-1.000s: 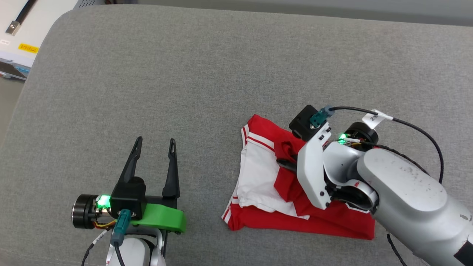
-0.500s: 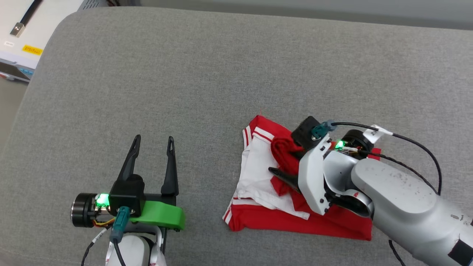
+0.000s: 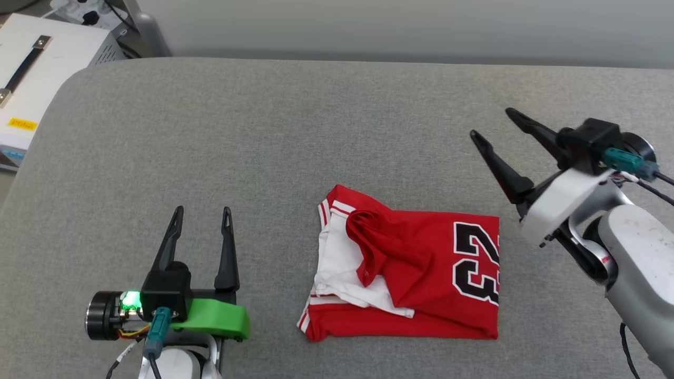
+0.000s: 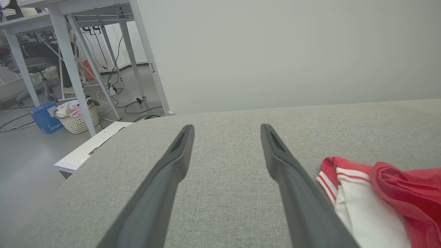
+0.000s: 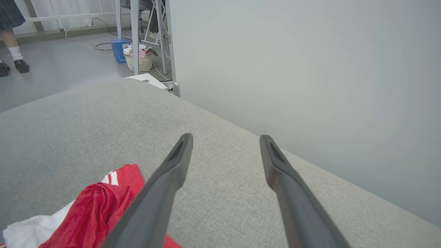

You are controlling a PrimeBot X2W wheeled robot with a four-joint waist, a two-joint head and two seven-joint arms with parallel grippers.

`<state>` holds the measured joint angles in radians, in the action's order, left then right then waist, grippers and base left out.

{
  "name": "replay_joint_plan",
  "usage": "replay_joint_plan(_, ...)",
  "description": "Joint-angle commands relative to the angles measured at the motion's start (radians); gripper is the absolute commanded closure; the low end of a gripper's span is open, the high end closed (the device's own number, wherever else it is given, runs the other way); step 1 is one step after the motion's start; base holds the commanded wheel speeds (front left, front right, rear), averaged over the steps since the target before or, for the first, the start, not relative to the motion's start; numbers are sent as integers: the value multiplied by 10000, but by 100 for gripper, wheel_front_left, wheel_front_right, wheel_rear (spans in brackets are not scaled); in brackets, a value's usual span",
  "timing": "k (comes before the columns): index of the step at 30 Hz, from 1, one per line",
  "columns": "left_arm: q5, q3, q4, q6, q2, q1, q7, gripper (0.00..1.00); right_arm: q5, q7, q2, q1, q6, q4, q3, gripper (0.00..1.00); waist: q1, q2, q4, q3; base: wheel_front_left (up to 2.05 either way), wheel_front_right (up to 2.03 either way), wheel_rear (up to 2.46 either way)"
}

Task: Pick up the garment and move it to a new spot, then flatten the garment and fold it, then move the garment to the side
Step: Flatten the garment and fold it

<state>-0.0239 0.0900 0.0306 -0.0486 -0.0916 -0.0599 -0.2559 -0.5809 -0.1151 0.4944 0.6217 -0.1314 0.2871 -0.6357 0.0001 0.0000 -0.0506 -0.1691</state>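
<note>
Bright, even light; soft shadows, sharp focus.

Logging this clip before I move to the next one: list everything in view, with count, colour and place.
garment: one, red, white sleeves, black 23; folded, mid-cushion.
cushion: one, grey; under the garment.
case: one, white, black handle; off the cushion's far left corner.
basket: one, cream; floor, by desk legs.
blue box: one; beside basket.
person's feet: two, dark shoes, white socks; far floor.
left pincer: one, dark, open, empty; left of garment.
right pincer: one, dark, open, empty; right of garment.
</note>
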Motion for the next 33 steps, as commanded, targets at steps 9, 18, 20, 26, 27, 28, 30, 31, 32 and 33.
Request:
replay_joint_plan(9,40,-195,-157,-29,-136,401,-59,0,3643,-1366,-1737,-2787,7,-497,4554,0,-1,0,514,621,0,0,0)
replay_joint_plan(18,-21,-216,-348,83,-139,689,-59,0,4864,-1462,-3593,-5070,7,-2323,6459,0,-1,0,565,902,0,0,0)
replay_joint_plan(20,-59,-196,-377,154,-131,752,-59,0,4988,-1463,-3775,-5498,7,-2665,6530,0,-1,0,548,934,0,0,0)
replay_joint_plan(26,-249,-200,-365,387,-64,903,-59,0,5187,-1464,-4170,-6611,7,-3298,6680,0,-1,0,440,1039,0,0,0)
replay_joint_plan(27,-252,-206,-354,402,-58,923,-59,0,5180,-1465,-4203,-6727,7,-3352,6691,0,-1,0,428,1048,0,0,0)
replay_joint_plan(28,-261,-217,-337,418,-48,949,-59,0,5198,-1465,-4236,-6867,7,-3398,6695,0,-1,0,415,1056,0,0,0)
replay_joint_plan(30,-265,-238,-309,441,-32,995,-59,0,5234,-1465,-4292,-7068,7,-3458,6685,0,-1,0,404,1067,0,0,0)
replay_joint_plan(31,-265,-248,-288,450,-27,1017,-59,0,5241,-1465,-4311,-7136,7,-3457,6684,0,-1,0,400,1072,0,0,0)
replay_joint_plan(32,-267,-257,-249,467,-21,1042,-59,0,5250,-1465,-4330,-7196,7,-3449,6677,0,-1,0,395,1073,0,0,0)
replay_joint_plan(33,-263,-263,-227,479,-17,1052,-59,0,5249,-1465,-4341,-7220,7,-3443,6675,0,-1,0,392,1074,0,0,0)
